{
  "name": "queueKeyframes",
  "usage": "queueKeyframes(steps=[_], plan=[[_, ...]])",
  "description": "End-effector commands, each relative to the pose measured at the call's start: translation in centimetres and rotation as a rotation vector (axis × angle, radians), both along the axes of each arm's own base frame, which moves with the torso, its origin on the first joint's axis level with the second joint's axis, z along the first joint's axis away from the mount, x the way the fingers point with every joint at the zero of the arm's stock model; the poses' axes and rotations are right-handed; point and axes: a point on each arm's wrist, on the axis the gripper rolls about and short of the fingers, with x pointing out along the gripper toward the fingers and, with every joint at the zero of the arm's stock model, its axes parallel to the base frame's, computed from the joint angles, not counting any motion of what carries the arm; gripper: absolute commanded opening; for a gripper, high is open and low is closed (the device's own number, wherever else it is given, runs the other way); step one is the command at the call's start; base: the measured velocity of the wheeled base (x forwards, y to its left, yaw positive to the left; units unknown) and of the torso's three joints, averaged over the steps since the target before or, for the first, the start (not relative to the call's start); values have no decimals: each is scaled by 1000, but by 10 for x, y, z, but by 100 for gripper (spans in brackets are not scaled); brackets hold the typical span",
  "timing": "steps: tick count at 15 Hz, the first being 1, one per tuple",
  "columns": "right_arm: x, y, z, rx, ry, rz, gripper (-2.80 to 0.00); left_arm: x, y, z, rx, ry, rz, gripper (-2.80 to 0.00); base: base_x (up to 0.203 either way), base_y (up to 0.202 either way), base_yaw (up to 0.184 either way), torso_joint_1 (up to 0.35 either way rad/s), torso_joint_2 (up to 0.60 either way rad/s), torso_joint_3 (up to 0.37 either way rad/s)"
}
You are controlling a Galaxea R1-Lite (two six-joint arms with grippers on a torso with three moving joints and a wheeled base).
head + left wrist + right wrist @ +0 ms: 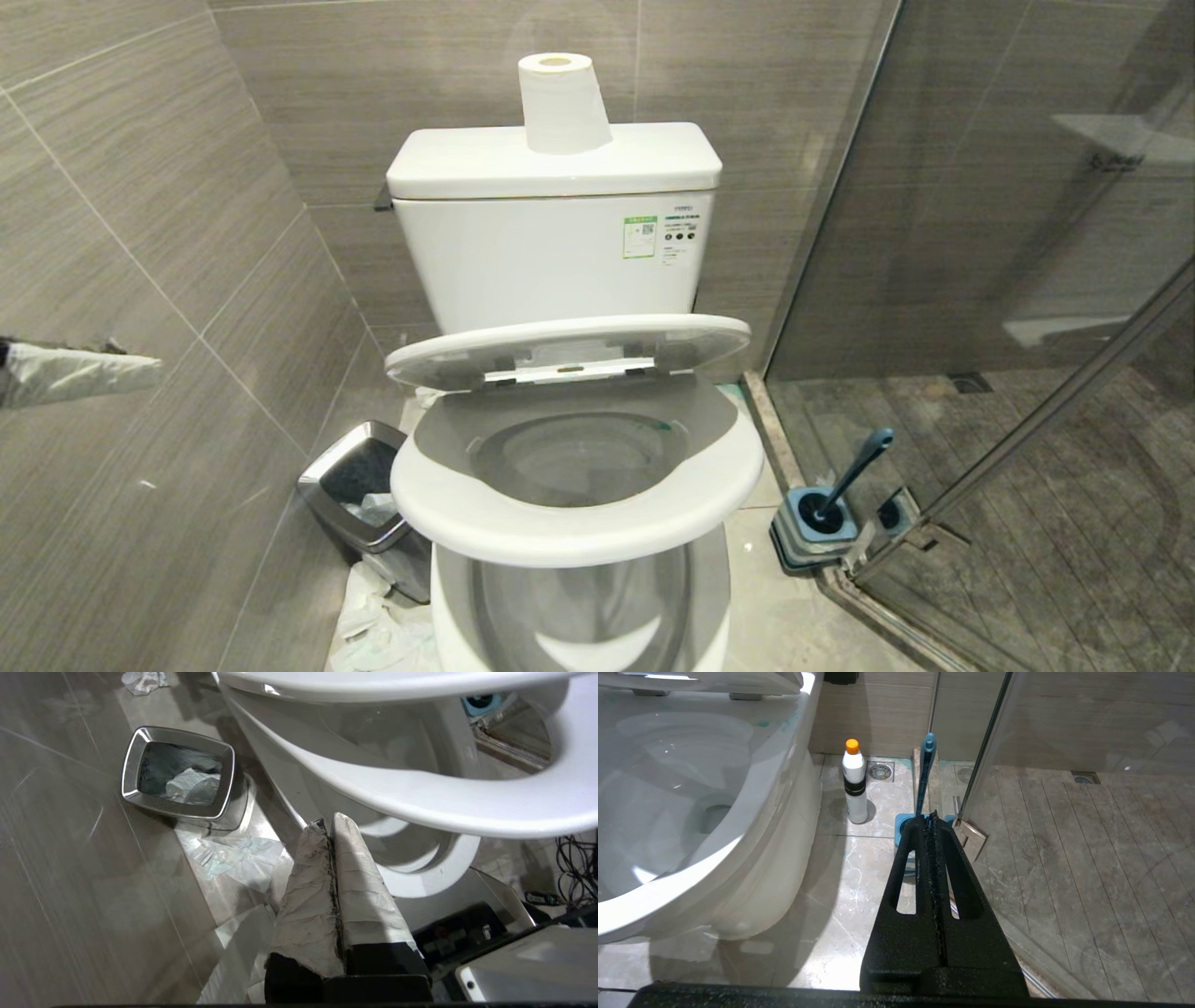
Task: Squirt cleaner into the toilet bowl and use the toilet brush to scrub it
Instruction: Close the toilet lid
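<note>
The white toilet bowl (444,623) fills the middle of the head view. Its seat (579,523) stands lifted off the rim and the lid (569,347) tilts above that. My left gripper (149,371), wrapped in white tape, reaches in from the left edge, shut and empty. In the left wrist view the left gripper (327,823) hangs beside the bowl (355,732), to the left of the seat (420,802). The cleaner (855,784), a white bottle with an orange cap, stands on the floor next to the bowl (691,812). The toilet brush (926,772) (854,476) leans in its holder (817,527). My black right gripper (930,817) is shut and empty, low, in front of the holder.
A steel-rimmed bin (359,495) (177,779) with a liner stands left of the toilet, with crumpled paper (233,856) on the floor beside it. A paper roll (560,103) sits on the tank. A glass shower partition (980,280) closes off the right; tiled wall is at the left.
</note>
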Motion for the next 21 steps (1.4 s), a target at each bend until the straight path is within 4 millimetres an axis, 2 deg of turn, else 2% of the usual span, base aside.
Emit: queueKeyframes(steps=[1, 3, 6, 12, 16, 21], plan=[[0, 0, 0, -1, 1, 1, -280, 13, -4, 10, -78, -102, 20, -280, 0, 0, 0, 0, 0, 0], [0, 0, 0, -1, 1, 1, -280, 31, -4, 19, -165, -182, 70, -280, 0, 0, 0, 0, 0, 0], [0, 0, 0, -1, 1, 1, -280, 42, -3, 23, -177, -234, 90, -280, 0, 0, 0, 0, 0, 0], [0, 0, 0, -1, 1, 0, -280, 43, -1, 26, -179, -254, 100, -280, 0, 0, 0, 0, 0, 0], [0, 0, 0, -1, 1, 1, -280, 56, -3, 31, -170, -337, 114, -280, 0, 0, 0, 0, 0, 0], [0, 0, 0, -1, 1, 1, -280, 59, -3, 34, -171, -345, 113, -280, 0, 0, 0, 0, 0, 0]])
